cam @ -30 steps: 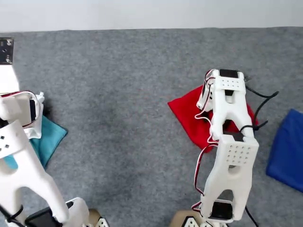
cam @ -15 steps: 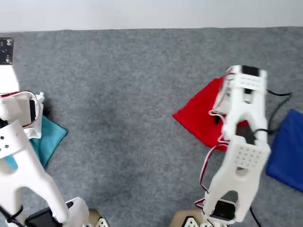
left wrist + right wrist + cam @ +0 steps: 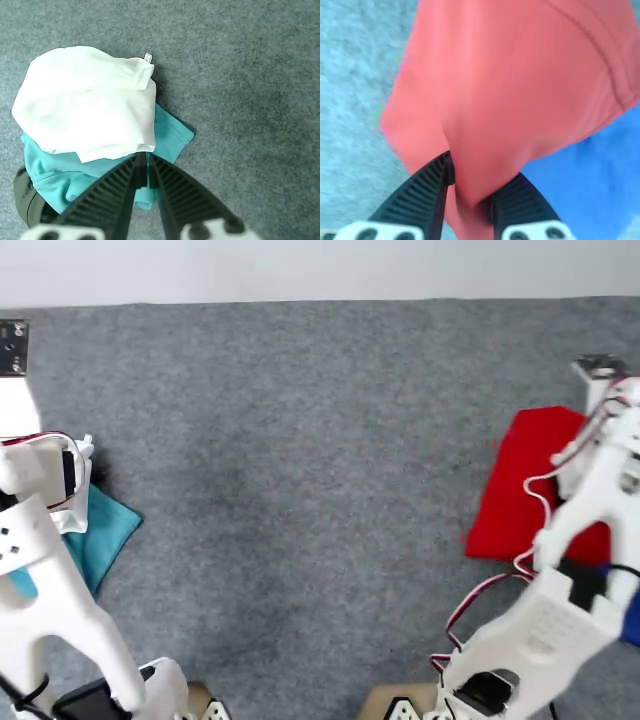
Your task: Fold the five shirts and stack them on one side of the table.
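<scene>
Closest to its wrist camera, the right gripper (image 3: 470,182) was clamped on a bunched fold of the red shirt (image 3: 520,90). That narrow pinch looked like the weak point: the cloth hanging beyond it could slip free, or fall open and lose its fold before it was laid down. Just past the red hem lay the blue shirt (image 3: 580,195), so an off-centre drop could leave the pile crooked or drag the blue one askew on the grey table (image 3: 300,440). Far across the table, the left gripper (image 3: 146,172) hung over the white shirt (image 3: 85,100) lying on the teal shirt (image 3: 172,137). Its jaws were almost together with a sliver of teal between them, though whether that was pinched or merely seen beneath was unclear.
</scene>
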Tool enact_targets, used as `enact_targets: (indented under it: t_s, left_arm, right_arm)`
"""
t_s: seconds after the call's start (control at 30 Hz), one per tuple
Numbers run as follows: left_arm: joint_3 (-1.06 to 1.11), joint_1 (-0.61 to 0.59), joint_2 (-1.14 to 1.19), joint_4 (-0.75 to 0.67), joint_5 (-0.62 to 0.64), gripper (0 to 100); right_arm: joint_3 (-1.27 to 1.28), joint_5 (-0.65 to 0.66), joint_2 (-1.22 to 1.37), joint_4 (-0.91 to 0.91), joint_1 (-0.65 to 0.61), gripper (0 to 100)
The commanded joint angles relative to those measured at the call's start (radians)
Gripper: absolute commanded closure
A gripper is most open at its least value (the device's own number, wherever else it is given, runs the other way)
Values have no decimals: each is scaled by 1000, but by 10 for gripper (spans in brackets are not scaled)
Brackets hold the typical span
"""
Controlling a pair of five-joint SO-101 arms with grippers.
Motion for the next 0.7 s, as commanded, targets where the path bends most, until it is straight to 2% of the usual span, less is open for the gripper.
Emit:
enact_targets:
  t_s: [0.0, 0.37, 0.67]
  left_arm:
    - [-2, -6, -32, 20, -6, 985]
    - [-2, -6, -32, 20, -6, 985]
    - [-2, -6, -32, 20, -6, 985]
  right_arm:
    - [-37, 51, -108, 39, 70, 988]
    - [-37, 153, -128, 39, 275, 988]
    - [-37, 227, -119, 33, 389, 988]
